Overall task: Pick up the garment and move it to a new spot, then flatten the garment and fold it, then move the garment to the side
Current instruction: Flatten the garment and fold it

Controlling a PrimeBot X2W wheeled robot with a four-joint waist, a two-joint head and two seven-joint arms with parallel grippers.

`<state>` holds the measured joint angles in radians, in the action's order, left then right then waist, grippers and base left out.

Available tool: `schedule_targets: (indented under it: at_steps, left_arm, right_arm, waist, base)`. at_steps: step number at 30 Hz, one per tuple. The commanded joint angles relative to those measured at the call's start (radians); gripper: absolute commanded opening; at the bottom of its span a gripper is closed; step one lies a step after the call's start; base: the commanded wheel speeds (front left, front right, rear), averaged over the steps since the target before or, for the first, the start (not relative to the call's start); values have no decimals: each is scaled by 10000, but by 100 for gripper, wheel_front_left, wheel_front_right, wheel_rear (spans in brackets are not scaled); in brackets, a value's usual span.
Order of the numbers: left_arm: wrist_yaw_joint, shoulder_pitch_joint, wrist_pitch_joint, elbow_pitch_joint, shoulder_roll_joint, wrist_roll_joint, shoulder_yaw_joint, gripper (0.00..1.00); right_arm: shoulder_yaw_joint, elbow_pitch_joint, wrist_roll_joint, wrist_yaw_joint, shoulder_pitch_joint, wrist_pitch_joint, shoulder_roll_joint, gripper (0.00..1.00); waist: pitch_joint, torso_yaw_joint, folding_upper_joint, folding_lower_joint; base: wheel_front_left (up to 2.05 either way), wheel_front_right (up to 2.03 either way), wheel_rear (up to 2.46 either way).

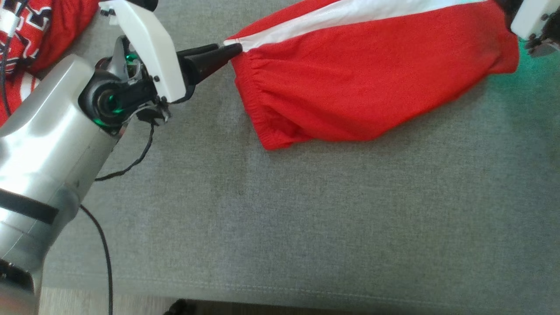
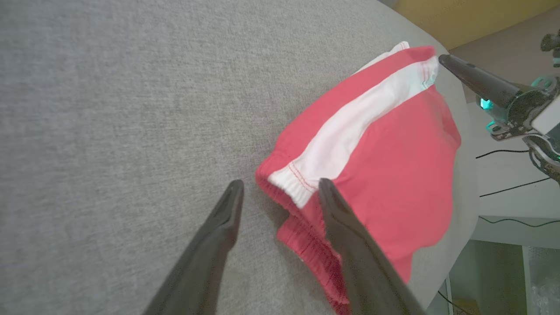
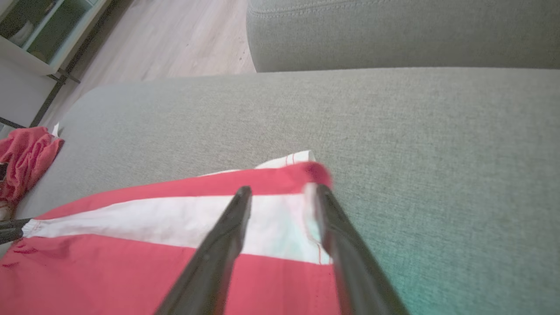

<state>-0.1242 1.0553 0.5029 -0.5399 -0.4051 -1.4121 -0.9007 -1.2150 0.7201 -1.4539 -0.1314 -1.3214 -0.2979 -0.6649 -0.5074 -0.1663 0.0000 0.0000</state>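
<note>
Red garment [image 1: 372,87] with a white stripe lies stretched on the grey cushion [image 1: 306,227]. Its waistband corner sits just ahead of the left gripper [image 2: 280,187], its hem corner between the fingers of the right gripper [image 3: 282,190]. Both grippers stand spread, pinching nothing; light contact with the cloth is possible, view unclear. Judged step: folding. Next move calls for smoothing the bunched edge, then regrasping corners to fold.
</note>
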Motion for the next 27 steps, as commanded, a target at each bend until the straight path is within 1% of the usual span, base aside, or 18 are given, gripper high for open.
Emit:
schedule_targets:
  at_steps: [1,4,8,11,13,14,18,21,23,26,27]
  left_arm:
    - [-64,534,-81,50,-435,51,300,100]
    - [-64,435,-150,-118,-543,205,173,100]
    - [-64,334,-724,-305,-960,912,-50,100]
    - [48,225,-1993,-175,-1249,1650,14,100]
    - [389,32,-3130,-16,-1426,2309,46,100]
    - [389,32,-3130,-16,-1426,2309,46,100]
    - [1414,-792,-5338,598,-1493,3125,279,100]
    - [2216,-1635,-6930,1314,-1385,3496,538,100]
    - [2771,-2254,-7411,1855,-1291,3777,684,100]
    - [3505,-3283,-7623,2791,-1063,4187,1187,100]
    - [3721,-3641,-7633,3212,-934,4390,1522,100]
  right_arm:
    - [85,-4,-126,7,87,231,22,100]
    - [39,73,-209,7,326,521,177,100]
    - [11,-44,-255,7,749,1226,321,100]
    - [49,-5,-165,7,1056,2161,379,100]
    - [65,154,-133,7,1330,2773,465,100]
    - [65,154,-133,7,1330,2773,465,100]
    - [37,619,-237,7,1941,3442,623,100]
    - [56,1070,-406,7,2356,3731,718,100]
    - [93,1304,-549,7,2617,3862,748,100]
    - [135,1457,-764,7,2962,3913,741,100]
    - [129,1524,-803,7,3033,3876,726,100]
  waist:
    - [242,4,0,0]
    - [698,47,0,0]
    - [1316,147,0,0]
    - [1683,224,0,0]
    - [1913,261,0,0]
    - [1913,261,0,0]
    - [2262,198,0,0]
    - [2470,45,0,0]
    - [2598,-113,0,0]
    - [2758,-338,0,0]
    - [2772,-415,0,0]
  base:
    - [0,0,0]
    - [0,0,0]
    - [0,0,0]
    - [0,0,0]
    - [0,0,0]
    - [0,0,0]
    - [0,0,0]
    - [0,0,0]
    - [0,0,0]
    - [0,0,0]
    - [0,0,0]
